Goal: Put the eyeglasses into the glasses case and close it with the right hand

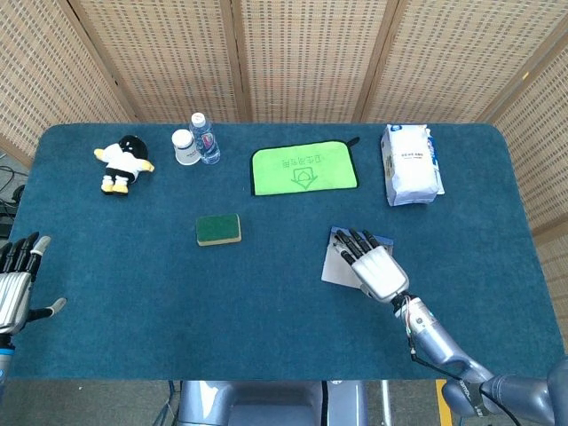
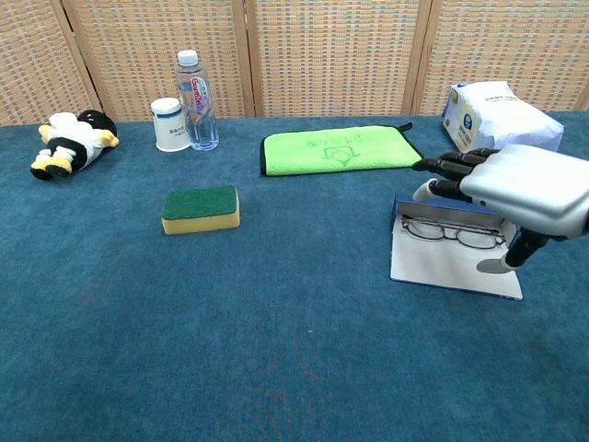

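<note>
The eyeglasses [image 2: 453, 233] already lie in the open glasses case [image 2: 451, 262], against its raised blue back edge, so I judge the first half of the job done. The case's pale flap lies flat on the worktop [image 2: 276, 350] toward me, and the closing is all that is left.

My right hand [image 2: 515, 189] hangs just above the case, palm down, fingers apart and stretched toward the far edge, holding nothing. From the chest view I cannot say whether the thumb touches the flap or only hovers over it. In the head view the same hand covers most of the case and hides the eyeglasses entirely.

My left hand [image 1: 16, 282] sits at the worktop's left edge, well away, fingers spread and empty; part of it is cut off by the frame.

Farther out are a sponge [image 2: 201, 208], a green cloth [image 2: 339, 150], a white packet [image 2: 497, 115], a bottle [image 2: 199, 101], a cup [image 2: 169, 123] and a plush penguin [image 2: 72, 140].
</note>
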Controlling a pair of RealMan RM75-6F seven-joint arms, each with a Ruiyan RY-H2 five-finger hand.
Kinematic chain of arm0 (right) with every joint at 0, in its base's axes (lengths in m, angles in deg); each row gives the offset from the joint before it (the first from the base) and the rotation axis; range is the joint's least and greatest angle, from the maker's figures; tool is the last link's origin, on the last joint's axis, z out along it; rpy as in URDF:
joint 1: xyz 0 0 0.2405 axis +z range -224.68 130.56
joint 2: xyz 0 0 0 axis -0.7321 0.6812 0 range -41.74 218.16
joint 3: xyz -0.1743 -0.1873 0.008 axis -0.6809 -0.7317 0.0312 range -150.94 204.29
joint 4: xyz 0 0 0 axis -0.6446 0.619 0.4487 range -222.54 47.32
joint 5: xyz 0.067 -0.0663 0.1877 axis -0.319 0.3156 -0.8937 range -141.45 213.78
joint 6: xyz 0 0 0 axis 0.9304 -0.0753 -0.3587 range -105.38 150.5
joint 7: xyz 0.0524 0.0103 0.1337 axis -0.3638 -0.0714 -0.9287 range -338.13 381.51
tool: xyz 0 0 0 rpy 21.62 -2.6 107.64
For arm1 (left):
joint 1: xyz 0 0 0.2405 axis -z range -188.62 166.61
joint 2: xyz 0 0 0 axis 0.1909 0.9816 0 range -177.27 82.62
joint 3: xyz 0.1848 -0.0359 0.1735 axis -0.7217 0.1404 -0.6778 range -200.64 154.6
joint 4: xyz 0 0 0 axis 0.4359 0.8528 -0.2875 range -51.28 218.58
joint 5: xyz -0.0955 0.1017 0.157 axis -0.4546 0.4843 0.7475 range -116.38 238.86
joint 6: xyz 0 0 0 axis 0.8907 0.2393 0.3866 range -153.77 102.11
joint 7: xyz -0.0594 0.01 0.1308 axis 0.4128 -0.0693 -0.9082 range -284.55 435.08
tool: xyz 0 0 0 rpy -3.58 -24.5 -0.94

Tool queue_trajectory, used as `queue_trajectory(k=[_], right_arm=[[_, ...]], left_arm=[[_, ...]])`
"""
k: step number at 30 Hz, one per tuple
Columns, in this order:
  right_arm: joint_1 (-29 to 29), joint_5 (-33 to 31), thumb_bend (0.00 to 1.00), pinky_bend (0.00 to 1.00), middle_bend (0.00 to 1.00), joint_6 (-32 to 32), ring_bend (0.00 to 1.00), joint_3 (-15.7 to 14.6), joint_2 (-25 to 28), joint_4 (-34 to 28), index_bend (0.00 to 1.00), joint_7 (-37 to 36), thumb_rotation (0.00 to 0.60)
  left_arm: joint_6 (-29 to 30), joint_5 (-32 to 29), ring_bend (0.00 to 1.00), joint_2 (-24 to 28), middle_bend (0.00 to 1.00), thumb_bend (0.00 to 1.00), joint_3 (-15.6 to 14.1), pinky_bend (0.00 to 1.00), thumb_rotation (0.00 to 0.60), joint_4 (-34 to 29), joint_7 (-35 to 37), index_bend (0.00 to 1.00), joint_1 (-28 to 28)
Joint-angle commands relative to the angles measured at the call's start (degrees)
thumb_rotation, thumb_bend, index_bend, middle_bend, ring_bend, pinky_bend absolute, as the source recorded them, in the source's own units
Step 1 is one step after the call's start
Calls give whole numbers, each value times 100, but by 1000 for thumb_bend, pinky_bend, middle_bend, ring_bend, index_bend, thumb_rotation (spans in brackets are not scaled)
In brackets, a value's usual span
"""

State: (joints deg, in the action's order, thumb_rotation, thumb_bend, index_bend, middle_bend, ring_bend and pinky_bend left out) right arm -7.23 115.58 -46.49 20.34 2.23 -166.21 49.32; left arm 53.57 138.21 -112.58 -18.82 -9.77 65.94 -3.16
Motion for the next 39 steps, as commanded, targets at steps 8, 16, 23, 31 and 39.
queue_trajectory(k=[8,16,23,31,39], right_arm=[[-256,369,311,135,0,161,0,-14,-562,725,197,52,600],[-372,562,337,135,0,249,0,20,-715,941,220,-24,600],[-430,619,388,135,0,329,0,138,-724,986,226,-49,600],[-503,697,388,135,0,427,0,179,-756,1064,226,-71,600],[-554,833,388,135,0,425,0,233,-882,1338,226,-144,600]], left_arm=[[-25,-29,0,-7,0,0,4,0,600,14,-2,0,13],[-57,-62,0,-12,0,0,11,0,600,25,3,0,28],[-44,-50,0,-11,0,0,6,0,600,25,6,0,26],[-42,-48,0,-15,0,0,1,0,600,34,3,0,27],[-59,-67,0,-29,0,0,-1,0,600,36,-28,0,37]])
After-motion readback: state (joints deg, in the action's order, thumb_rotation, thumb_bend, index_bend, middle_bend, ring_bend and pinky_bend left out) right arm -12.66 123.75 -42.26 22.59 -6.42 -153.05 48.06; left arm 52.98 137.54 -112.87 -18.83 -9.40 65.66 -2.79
